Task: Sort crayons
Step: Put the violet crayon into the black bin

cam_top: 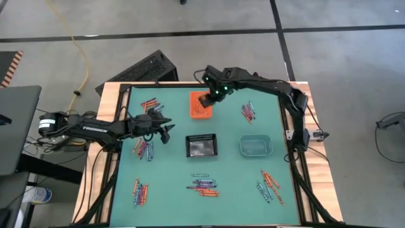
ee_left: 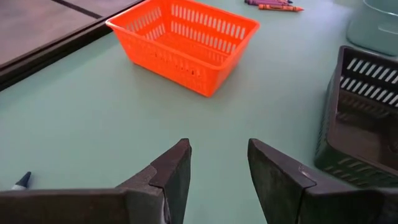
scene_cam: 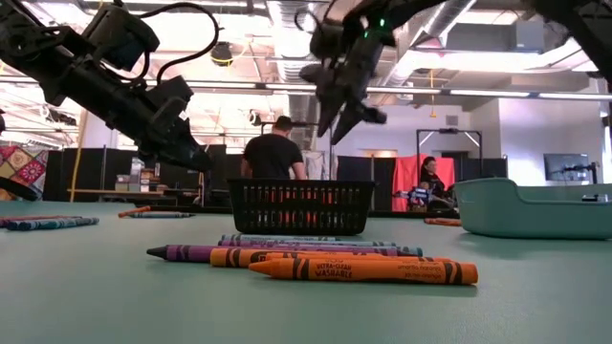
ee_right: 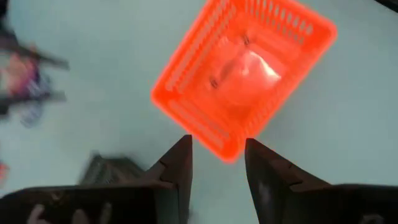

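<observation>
Right gripper [cam_top: 205,101] hangs over the orange bin [cam_top: 201,111] at about 12 o'clock on the green mat [cam_top: 171,196]; fingers spread, nothing visible between them in the right wrist view. That view is blurred: the bin floor shows a pale glare patch, contents can't be made out. From overhead the gripper covers part of the bin.

Left gripper [cam_top: 166,130] at roughly 9 o'clock of the mat, pointing toward centre; fingers [ee_left: 173,171] spread, holding nothing, above bare mat. One blue crayon tip [ee_left: 20,182] cut off at that view's edge.

Bins, three: orange at 12, black mesh bin [cam_top: 202,145] at centre, teal bin [cam_top: 255,146] at 3 o'clock of it. Teal bin cut off in the left wrist view; mesh bin interior hard to read.

Crayons lie in six loose clusters on the mat: 11 o'clock group [cam_top: 150,103], 9 o'clock group [cam_top: 143,149] just under the left gripper, 7 o'clock group [cam_top: 140,192], 6 o'clock group [cam_top: 204,185], 5 o'clock group [cam_top: 270,187], 1 o'clock group [cam_top: 248,112]. Individual counts not readable overhead, sticks overlap. Low view shows the 6 o'clock pile closest: orange crayon [scene_cam: 363,270] in front, purple one [scene_cam: 186,253] behind, more stacked behind, partly hidden.

Background: a person [scene_cam: 273,153] standing, back turned; another figure seated farther off, small and unclear.
</observation>
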You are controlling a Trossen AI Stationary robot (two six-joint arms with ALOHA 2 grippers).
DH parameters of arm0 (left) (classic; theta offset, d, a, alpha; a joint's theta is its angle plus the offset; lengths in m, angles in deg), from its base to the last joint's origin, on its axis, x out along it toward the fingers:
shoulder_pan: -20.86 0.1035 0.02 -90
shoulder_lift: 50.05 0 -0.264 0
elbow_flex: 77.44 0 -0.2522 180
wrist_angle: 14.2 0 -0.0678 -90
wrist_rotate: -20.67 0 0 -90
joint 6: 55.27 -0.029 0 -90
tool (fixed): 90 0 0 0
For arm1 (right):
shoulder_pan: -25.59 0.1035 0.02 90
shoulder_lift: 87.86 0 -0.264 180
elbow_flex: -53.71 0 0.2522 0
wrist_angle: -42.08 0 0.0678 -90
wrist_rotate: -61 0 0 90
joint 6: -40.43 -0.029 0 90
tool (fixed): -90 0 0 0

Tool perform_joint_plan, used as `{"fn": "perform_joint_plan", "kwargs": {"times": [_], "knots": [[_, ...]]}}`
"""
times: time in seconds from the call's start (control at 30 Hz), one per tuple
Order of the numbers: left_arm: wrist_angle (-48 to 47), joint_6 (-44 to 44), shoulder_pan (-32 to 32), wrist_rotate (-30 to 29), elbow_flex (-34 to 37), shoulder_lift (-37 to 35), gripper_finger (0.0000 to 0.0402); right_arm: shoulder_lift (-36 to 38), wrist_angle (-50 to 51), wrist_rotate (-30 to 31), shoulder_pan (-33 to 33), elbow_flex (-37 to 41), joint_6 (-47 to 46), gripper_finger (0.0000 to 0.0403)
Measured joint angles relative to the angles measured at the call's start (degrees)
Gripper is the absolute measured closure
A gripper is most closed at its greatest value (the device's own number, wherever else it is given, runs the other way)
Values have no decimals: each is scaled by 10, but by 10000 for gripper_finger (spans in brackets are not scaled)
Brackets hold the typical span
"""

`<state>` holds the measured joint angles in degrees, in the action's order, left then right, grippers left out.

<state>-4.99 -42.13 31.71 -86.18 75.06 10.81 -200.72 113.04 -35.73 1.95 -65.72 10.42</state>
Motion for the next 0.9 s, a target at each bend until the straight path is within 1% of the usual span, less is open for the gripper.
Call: {"fn": "perform_joint_plan", "kwargs": {"times": [0.23, 0.27, 0.33, 0.4, 0.47, 0.53, 0.63, 0.73, 0.8, 0.9], "knots": [[-1, 0, 0, 1, 0, 0, 253, 73, 117, 141, 100, 2, 50, 273], [-1, 1, 0, 1, 0, 0, 253, 86, 117, 161, 119, 11, 60, 274], [-1, 1, 0, 1, 0, 0, 253, 115, 104, 183, 155, 41, 102, 274], [-1, 1, 0, 1, 0, 0, 253, 155, 74, 202, 196, 94, 163, 275], [-1, 0, 0, 1, 0, 0, 253, 201, 39, 203, 237, 156, 229, 275], [-1, 0, 0, 1, 0, 0, 253, 249, 8, 199, 269, 214, 253, 275], [0, 19, 0, 5, 0, 0, 253, 322, -29, 191, 300, 278, 218, 275], [5, 52, 0, 16, 0, 0, 253, 379, -71, 189, 312, 316, 156, 275], [4, 72, 0, 36, 0, 0, 253, 407, -100, 189, 317, 335, 133, 275], [-1, 68, 0, 73, 0, 0, 253, 430, -154, 188, 322, 354, 130, 275]]}}
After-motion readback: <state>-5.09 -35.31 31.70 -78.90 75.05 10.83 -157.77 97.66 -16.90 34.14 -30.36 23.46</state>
